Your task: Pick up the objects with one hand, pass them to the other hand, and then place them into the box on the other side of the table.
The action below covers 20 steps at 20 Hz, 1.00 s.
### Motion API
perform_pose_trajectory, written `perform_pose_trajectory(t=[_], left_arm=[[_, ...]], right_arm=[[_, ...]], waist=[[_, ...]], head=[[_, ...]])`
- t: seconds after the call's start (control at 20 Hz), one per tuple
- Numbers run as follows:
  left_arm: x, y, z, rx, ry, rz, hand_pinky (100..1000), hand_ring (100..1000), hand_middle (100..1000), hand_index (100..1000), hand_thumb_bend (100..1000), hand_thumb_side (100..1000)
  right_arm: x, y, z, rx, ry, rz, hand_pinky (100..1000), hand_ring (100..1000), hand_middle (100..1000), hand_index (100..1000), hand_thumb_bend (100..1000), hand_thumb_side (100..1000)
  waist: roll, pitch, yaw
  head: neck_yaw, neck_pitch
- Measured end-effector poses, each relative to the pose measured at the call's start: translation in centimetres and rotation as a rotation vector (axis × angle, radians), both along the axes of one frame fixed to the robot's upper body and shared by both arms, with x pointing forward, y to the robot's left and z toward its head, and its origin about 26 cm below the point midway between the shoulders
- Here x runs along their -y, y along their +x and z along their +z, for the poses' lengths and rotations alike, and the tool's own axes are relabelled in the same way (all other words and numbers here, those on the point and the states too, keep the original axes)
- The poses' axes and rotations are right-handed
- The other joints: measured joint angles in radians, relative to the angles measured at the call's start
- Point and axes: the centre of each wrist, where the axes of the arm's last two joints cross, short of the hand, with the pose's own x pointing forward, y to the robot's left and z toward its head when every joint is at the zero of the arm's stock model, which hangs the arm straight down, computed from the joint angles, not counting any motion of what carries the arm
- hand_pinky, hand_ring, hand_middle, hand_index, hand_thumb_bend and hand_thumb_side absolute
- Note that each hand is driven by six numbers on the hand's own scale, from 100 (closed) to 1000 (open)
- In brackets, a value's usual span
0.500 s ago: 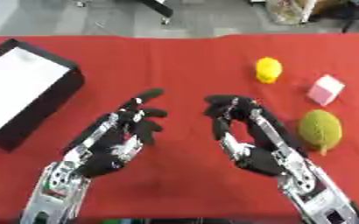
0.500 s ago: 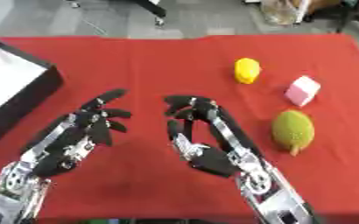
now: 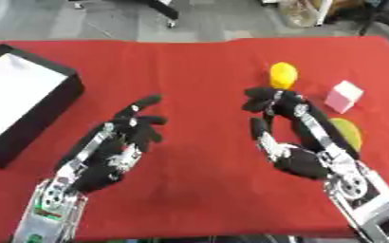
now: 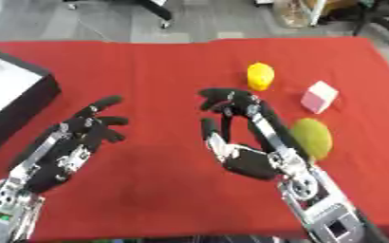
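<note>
black box [image 3: 32, 111] with white lining sits beyond the left hand [image 3: 115, 149], whose loose, empty fingers face inward, seemingly ready to receive. right hand [image 4: 246, 142], fingers relaxed and empty; yellow object [image 4: 260, 76] just past its fingertips, green fruit [image 4: 314, 136] and pale cube [image 4: 319, 97] outside them.

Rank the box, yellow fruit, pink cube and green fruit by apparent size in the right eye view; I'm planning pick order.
1. Box, cut off by the frame edge.
2. Green fruit, partly hidden by the right hand.
3. Yellow fruit and pink cube look alike; unranked.
</note>
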Motion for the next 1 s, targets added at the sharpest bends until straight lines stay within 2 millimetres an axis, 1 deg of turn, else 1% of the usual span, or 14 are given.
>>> perform_pose_trajectory(t=[0.05,0.1,0.2,0.25,0.3,0.35,0.45,0.65,0.85,1.0], left_arm=[[0.0,0.0,0.0,0.000,-0.001,0.005,758,854,975,644,100,583],[-0.1,0.0,-0.1,-0.002,0.000,0.009,758,855,973,644,100,585],[-0.1,0.0,-0.1,-0.003,0.004,0.012,758,856,971,646,100,588],[-0.1,0.0,-0.1,-0.004,0.005,0.013,758,856,968,646,100,590],[-0.1,-0.1,-0.1,-0.004,0.006,0.012,758,856,966,646,100,592],[-0.1,-0.1,-0.1,-0.005,0.006,0.011,759,857,965,646,100,596],[-0.1,-0.1,-0.2,-0.006,0.009,0.009,759,857,964,647,100,598],[-0.1,0.0,-0.3,-0.011,0.016,0.007,759,858,961,648,100,599],[-0.1,0.0,-0.3,-0.012,0.021,0.006,759,858,959,648,100,600],[-0.1,0.0,-0.3,-0.012,0.021,0.006,759,857,957,649,100,600]], right_arm=[[0.8,0.0,0.2,0.008,-0.024,-0.033,752,310,679,850,100,608],[1.6,0.1,0.3,0.015,-0.052,-0.067,756,315,688,855,100,615],[3.0,0.0,0.6,0.025,-0.110,-0.120,779,349,732,879,195,621],[3.6,0.0,0.8,0.028,-0.145,-0.143,795,374,757,893,260,618],[4.3,-0.1,0.9,0.029,-0.183,-0.164,801,382,766,898,282,615],[4.9,-0.1,1.0,0.028,-0.221,-0.182,814,406,789,911,323,611],[5.9,-0.3,1.1,0.019,-0.303,-0.210,830,442,817,925,360,613],[7.5,-0.5,1.3,-0.020,-0.446,-0.252,848,497,845,943,390,628],[8.8,-0.5,1.3,-0.072,-0.542,-0.283,851,518,851,947,393,635],[9.6,-0.3,0.9,-0.112,-0.579,-0.305,847,507,839,947,388,640]], waist=[[-0.001,0.000,0.000],[-0.001,0.000,0.000],[-0.003,0.000,0.000],[-0.004,0.000,0.000],[-0.005,0.000,0.000],[-0.006,0.000,-0.001],[-0.009,0.000,-0.003],[-0.010,0.000,-0.004],[-0.012,0.000,-0.004],[-0.013,0.000,-0.004]], head=[[-0.004,0.000],[-0.010,0.000],[-0.017,0.000],[-0.020,0.000],[-0.023,0.000],[-0.027,0.000],[-0.031,0.000],[-0.045,0.000],[-0.057,0.000],[-0.063,0.000]])
